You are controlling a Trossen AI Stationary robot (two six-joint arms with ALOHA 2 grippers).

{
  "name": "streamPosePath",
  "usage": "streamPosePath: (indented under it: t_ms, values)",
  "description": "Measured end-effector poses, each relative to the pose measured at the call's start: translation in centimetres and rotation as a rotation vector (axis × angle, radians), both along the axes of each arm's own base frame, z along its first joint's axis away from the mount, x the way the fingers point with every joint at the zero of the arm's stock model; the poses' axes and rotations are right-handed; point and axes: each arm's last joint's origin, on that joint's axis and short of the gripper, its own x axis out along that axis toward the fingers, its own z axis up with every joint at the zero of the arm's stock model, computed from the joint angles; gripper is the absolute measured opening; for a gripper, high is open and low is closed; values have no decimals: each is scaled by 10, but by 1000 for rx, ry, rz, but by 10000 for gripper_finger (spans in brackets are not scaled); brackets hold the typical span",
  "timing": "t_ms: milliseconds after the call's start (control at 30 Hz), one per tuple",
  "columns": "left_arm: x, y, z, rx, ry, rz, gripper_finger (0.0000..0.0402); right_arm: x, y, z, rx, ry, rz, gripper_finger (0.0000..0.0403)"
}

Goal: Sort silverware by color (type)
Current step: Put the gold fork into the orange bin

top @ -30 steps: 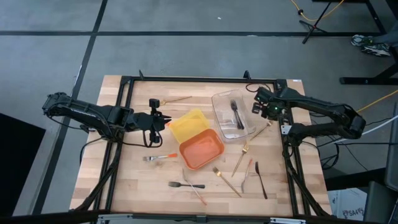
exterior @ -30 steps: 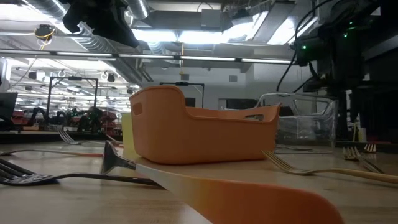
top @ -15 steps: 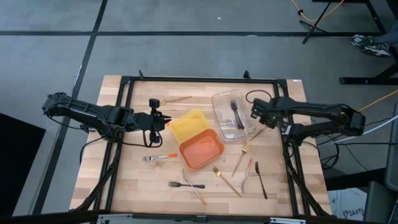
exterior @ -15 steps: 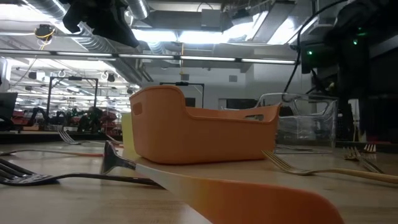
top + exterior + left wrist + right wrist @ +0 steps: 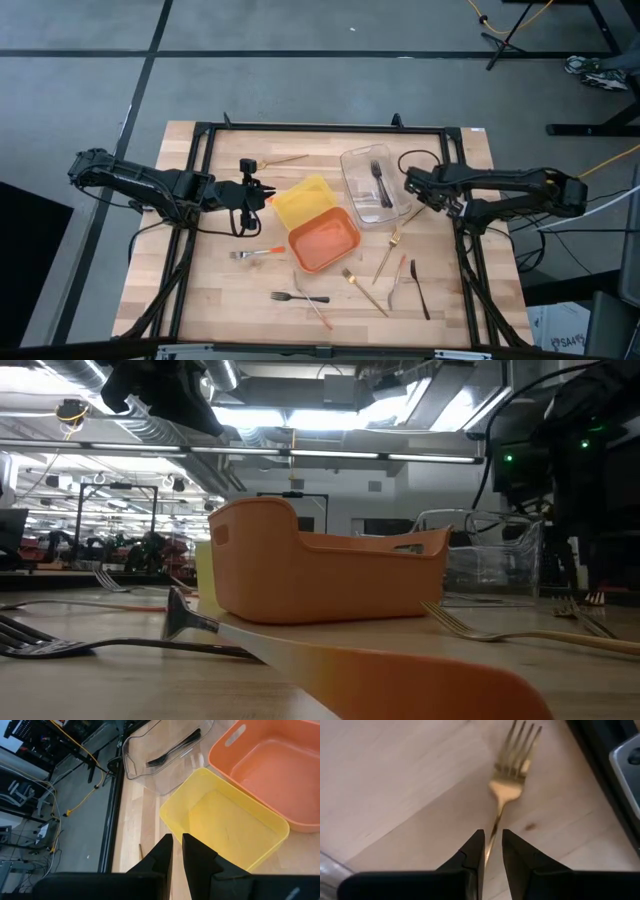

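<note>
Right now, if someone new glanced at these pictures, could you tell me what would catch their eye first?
Probably the bright orange tray and the yellow tray at the table's centre, with a clear tray beside them holding a black fork. Next, the right gripper, right of the clear tray, fingers narrowly apart over a gold fork's handle. More silverware lies scattered along the near side, while the left gripper waits by the yellow tray.

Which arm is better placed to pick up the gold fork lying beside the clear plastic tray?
The right. Its end effector is directly over the thin gold metal fork, fingers slightly apart astride the handle. The left end effector hovers by the yellow plastic tray.
</note>
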Motion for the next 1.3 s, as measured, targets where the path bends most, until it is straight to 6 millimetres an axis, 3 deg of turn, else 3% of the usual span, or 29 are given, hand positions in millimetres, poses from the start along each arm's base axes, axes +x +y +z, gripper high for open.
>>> streamPosePath:
  t_ms: [667, 900, 1300]
  values:
    - [0, 0, 0, 0, 0, 0, 36, -10, 4, -22, 6, 0, -28, 57]
    - [0, 0, 0, 0, 0, 0, 36, -11, 4, -22, -20, 9, -24, 10]
    - [0, 0, 0, 0, 0, 0, 36, -11, 3, -22, -59, 31, -1, 5]
